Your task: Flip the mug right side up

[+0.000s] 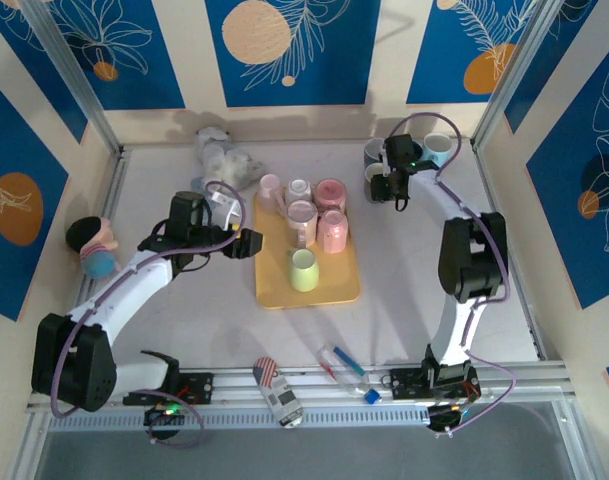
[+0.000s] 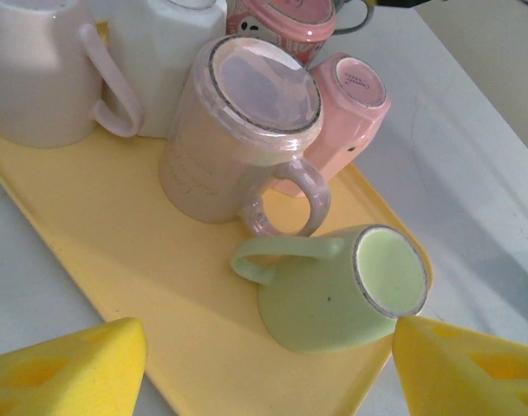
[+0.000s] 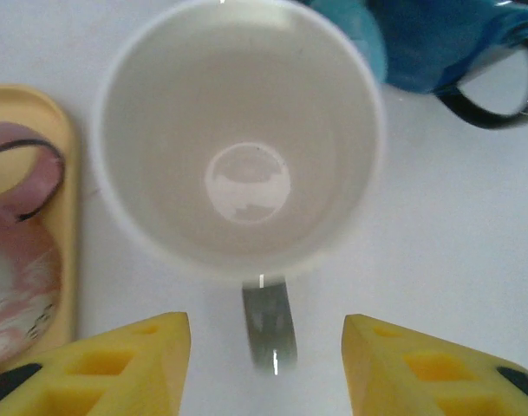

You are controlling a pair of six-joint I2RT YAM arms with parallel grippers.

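Observation:
A mug [image 3: 242, 139] with a white inside and a dark grey handle [image 3: 270, 325] stands right side up on the table at the back right [image 1: 376, 182]. My right gripper [image 3: 265, 342] hangs over it, open, one finger on each side of the handle with a gap to both. A pale green mug [image 2: 342, 290] sits upside down on the yellow tray [image 2: 116, 260], handle pointing left. My left gripper [image 2: 268, 351] is open to the left of it, touching nothing; from above, the left gripper [image 1: 249, 243] is beside the tray's left edge.
Several pink and white mugs [image 1: 304, 205] crowd the far half of the tray [image 1: 274, 295], most upside down. A blue mug [image 3: 446, 43] stands close behind the upright one. A plush toy [image 1: 224, 155] lies at the back, a doll [image 1: 96, 248] at the left wall.

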